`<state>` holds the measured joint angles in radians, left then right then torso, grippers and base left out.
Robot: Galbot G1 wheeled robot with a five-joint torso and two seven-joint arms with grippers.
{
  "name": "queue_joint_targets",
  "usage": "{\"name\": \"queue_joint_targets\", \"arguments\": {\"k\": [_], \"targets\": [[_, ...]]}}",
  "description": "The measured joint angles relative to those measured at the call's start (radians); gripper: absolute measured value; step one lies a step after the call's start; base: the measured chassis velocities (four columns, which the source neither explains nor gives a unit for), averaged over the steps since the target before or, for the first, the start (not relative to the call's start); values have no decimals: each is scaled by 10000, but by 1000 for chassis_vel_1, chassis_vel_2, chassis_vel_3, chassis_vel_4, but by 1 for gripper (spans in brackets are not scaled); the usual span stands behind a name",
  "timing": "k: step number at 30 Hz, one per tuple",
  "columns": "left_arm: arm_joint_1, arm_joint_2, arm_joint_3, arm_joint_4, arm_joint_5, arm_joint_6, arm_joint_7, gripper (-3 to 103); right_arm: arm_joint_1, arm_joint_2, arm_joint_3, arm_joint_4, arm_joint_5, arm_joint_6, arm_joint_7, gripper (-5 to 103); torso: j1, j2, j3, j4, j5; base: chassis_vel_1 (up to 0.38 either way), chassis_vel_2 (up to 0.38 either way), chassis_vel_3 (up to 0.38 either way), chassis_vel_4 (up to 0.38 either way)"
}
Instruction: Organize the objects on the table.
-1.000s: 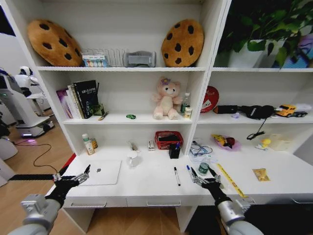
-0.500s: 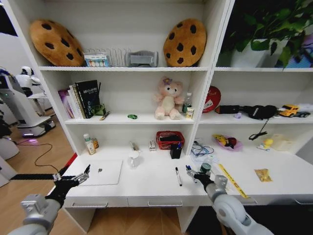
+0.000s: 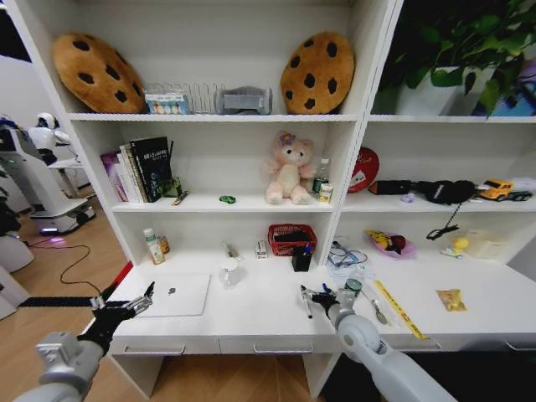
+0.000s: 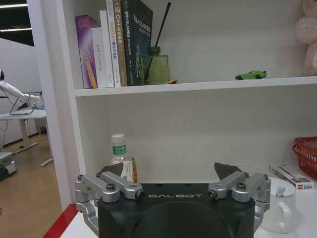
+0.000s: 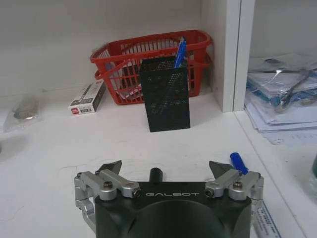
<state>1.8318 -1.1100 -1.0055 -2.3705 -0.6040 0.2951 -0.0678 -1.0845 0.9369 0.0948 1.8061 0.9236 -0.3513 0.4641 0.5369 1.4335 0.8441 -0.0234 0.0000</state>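
Observation:
On the white table point(image 3: 251, 316) lies a thin silver laptop point(image 3: 174, 295), with my left gripper point(image 3: 134, 303) open just left of it at the front edge. My right gripper point(image 3: 317, 296) is open and low over the table's middle. The tip of a dark pen point(image 5: 156, 173) shows between its spread fingers. A blue pen point(image 5: 237, 161) lies just outside one finger. The round green-topped tin point(image 3: 352, 287) stands right of the gripper. A tiny green car point(image 4: 251, 75) sits on the shelf above.
A black mesh pen holder point(image 5: 166, 96) holding a blue pen stands before a red basket point(image 5: 148, 54), with a small white box point(image 5: 89, 97) beside them. A white mug point(image 3: 228, 272), small bottles point(image 3: 152, 245), a yellow ruler point(image 3: 394, 306) and papers point(image 3: 343, 258) are also on the table.
My right gripper has swung left along the table, from beside the green-topped tin to over the dark pen. The left arm has stayed put.

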Motion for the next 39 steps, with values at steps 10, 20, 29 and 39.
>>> {"name": "queue_joint_targets", "arguments": {"k": [10, 20, 29, 39], "targets": [[0, 0, 0, 0, 0, 0, 0, 100, 574, 183, -656, -592, -6, -88, 178, 94, -1, 1, -1, 1, -1, 0, 0, 0, 0], [0, 0, 0, 1, 0, 0, 0, 100, 640, 185, -796, -883, -158, -72, 121, 75, -2, 2, -1, 0, -2, 0, 0, 0, 0], [0, 0, 0, 0, 0, 0, 0, 100, 592, 178, -775, -884, -196, 3, 23, 37, -1, 2, -1, 2, 1, 0, 0, 0, 0], [0, 1, 0, 0, 0, 0, 0, 100, 313, 43, -553, -581, -140, -26, -87, 12, -1, 2, 0, 1, 2, 0, 0, 0, 0]]}}
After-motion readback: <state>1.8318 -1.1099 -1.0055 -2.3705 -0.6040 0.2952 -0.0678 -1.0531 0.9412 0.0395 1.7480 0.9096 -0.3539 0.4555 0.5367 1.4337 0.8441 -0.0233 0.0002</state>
